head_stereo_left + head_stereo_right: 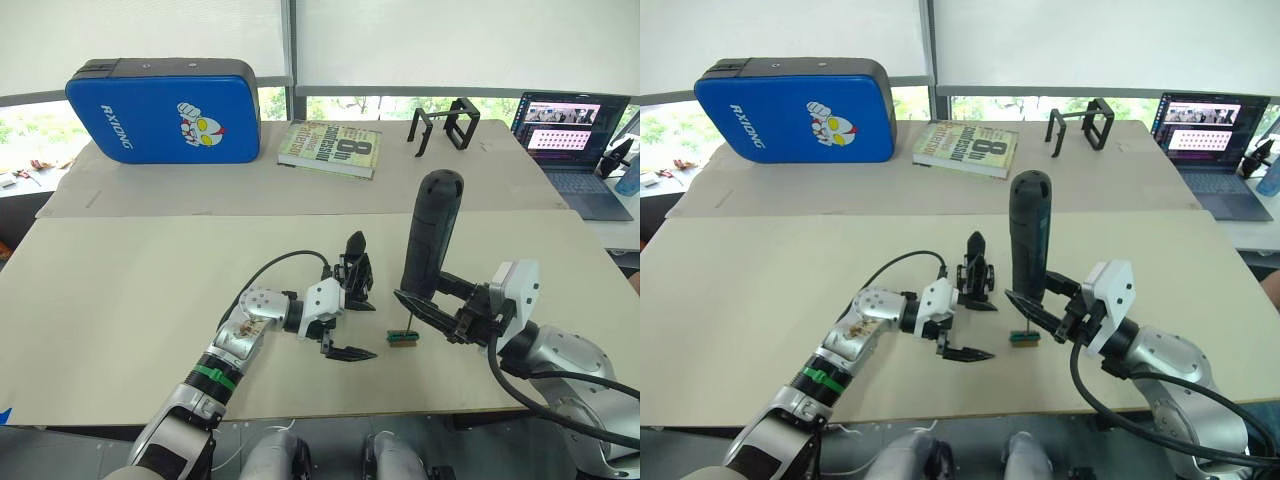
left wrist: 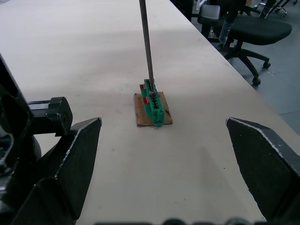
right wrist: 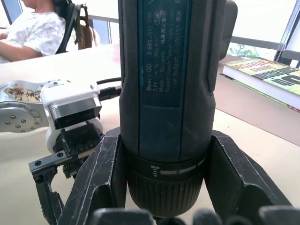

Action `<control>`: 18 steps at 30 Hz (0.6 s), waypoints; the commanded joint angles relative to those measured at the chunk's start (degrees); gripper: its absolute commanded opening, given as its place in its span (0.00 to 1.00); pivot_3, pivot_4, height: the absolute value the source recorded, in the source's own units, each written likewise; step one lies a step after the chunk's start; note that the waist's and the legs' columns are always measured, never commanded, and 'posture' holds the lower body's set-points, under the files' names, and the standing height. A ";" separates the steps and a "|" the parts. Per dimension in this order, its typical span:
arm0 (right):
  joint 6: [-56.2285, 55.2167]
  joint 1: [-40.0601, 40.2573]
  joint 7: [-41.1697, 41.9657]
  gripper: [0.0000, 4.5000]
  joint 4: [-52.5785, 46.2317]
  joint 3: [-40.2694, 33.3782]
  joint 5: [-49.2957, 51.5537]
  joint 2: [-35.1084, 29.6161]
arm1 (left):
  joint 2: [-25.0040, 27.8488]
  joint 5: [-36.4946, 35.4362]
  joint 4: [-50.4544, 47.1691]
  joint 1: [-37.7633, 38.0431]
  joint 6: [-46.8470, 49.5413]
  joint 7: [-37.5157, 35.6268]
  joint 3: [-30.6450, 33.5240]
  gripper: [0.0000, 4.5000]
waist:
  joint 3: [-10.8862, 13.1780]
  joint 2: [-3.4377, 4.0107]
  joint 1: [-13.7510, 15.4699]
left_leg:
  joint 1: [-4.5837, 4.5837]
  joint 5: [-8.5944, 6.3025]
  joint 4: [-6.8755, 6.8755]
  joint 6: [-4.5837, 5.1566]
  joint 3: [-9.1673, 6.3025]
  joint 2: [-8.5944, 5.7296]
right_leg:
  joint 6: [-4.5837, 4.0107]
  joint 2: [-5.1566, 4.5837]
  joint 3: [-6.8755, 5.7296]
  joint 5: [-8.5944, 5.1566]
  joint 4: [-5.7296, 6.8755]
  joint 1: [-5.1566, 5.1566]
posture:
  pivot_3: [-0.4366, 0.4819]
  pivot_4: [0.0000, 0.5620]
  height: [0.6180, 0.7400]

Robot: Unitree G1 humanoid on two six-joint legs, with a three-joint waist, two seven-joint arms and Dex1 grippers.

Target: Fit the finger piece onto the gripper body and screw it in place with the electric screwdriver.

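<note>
Right end effector [image 1: 432,300]: both black fingers pressed against the lower barrel of the electric screwdriver [image 1: 428,232], pinching it. The tool is a thick matte-black cylinder with a rounded top, held upright and tilted slightly. In the right wrist view a printed label panel runs down the barrel above a ribbed collar with white index marks. Its thin metal bit [image 2: 146,42] comes down onto a small green block [image 2: 153,104], a ridged plastic piece with red tabs sitting on a scrap of brown card [image 2: 152,114].

Left end effector [image 1: 352,322]: fingers spread wide, one pointing right along the desk, the other beside the gripper body. Nothing held between them. Finger surfaces look flat, wedge-shaped, finely speckled black.

Gripper body [image 1: 354,279]: small black blocky part with ribs, standing on the desk just beside the left end effector and left of the screwdriver. The finger piece [image 1: 355,244], a tapered black blade, rises upright from its top. Whether it is fully seated cannot be told.

Desk [image 1: 150,300]: pale beige, smooth matte board. At the far side: a blue hard-shell case [image 1: 165,112] with rounded corners, black edge and cartoon figure, closed; a paperback book [image 1: 330,148] lying flat; open black frames [image 1: 447,126]; a laptop [image 1: 572,135], lid up, screen lit.
</note>
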 commanded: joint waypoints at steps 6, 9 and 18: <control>-2.24 0.25 0.19 0.42 -2.97 -0.97 -0.28 -0.03 | -0.57 -0.30 -0.45 -1.50 -1.13 -0.17 0.06 1.00 | 0.00 0.00 0.00 | 0.00 0.00 0.00 0.00 0.00 0.00 | 0.00 0.00 0.00 0.00 0.00 0.00 | 0.48 0.27 1.00; -2.09 0.09 0.18 0.42 -3.20 -1.35 0.07 0.04 | -0.62 -0.29 -0.35 -1.58 -1.16 -0.13 0.08 1.00 | 0.00 0.00 0.00 | 0.00 0.00 0.00 0.00 0.00 0.00 | 0.00 0.00 0.00 0.00 0.00 0.00 | 0.48 0.27 1.00; -0.95 0.95 -0.10 0.42 -3.13 -1.62 0.61 -0.09 | -0.86 -0.32 -0.36 -1.49 -1.32 -0.16 -0.09 1.00 | 0.00 0.00 0.01 | 0.00 0.00 0.00 0.00 0.00 0.00 | 0.00 0.00 0.00 0.00 0.00 0.00 | 0.48 0.27 1.00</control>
